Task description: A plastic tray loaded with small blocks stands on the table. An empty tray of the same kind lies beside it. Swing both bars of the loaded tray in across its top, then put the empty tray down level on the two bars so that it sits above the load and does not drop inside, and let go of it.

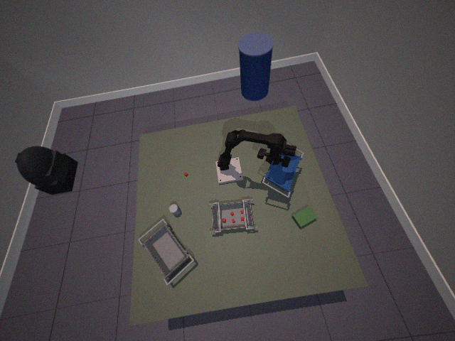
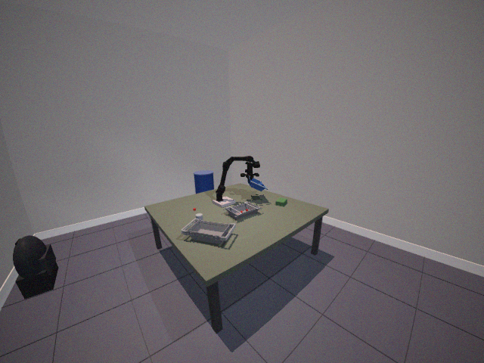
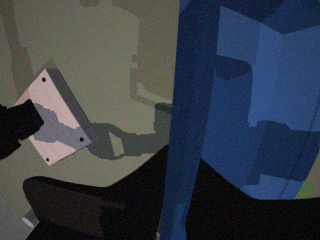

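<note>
Blue tray (image 1: 282, 171) held up in the air, tilted, gripper (image 1: 279, 160) nearly shut, clamped on its left rim, right of the arm base (image 1: 229, 170). Its shadow falls on the table (image 1: 257, 264) below. Loaded tray (image 1: 232, 216) with red blocks (image 1: 232, 217) sits nearer, mid-table, bars across its top. Grey tray (image 1: 166, 251) near left, green block (image 1: 304, 216) right, white cylinder (image 1: 174, 209) left of loaded tray

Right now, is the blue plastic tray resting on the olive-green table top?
Apart. The exterior view shows the blue plastic tray tilted in the air, hanging from the pincer, with its shadow on the olive-green table top below.
</note>
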`<state>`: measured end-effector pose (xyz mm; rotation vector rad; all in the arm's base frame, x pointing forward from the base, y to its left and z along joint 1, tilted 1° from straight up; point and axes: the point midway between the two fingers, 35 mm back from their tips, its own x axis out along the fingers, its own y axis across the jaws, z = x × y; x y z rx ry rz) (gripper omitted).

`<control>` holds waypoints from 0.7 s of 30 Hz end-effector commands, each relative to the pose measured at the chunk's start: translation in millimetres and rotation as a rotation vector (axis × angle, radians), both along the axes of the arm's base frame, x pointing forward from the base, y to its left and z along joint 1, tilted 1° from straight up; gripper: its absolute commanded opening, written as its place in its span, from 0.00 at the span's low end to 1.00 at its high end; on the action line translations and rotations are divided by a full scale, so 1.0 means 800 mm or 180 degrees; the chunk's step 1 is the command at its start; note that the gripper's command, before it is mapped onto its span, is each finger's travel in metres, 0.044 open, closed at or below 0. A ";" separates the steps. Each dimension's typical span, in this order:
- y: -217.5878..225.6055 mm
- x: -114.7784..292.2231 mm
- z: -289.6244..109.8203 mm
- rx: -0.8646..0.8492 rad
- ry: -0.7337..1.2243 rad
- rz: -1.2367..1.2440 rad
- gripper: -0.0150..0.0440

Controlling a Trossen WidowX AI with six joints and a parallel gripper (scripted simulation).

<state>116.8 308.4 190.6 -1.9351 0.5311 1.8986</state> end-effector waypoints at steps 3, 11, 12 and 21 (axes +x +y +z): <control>-0.009 0.025 0.006 0.0056 -0.0022 -0.0177 0.25; -0.028 0.060 0.007 0.0061 -0.0026 -0.0458 0.25; -0.030 0.064 0.007 0.0061 -0.0027 -0.0493 0.25; -0.055 0.100 0.008 0.0065 -0.0032 -0.0809 0.25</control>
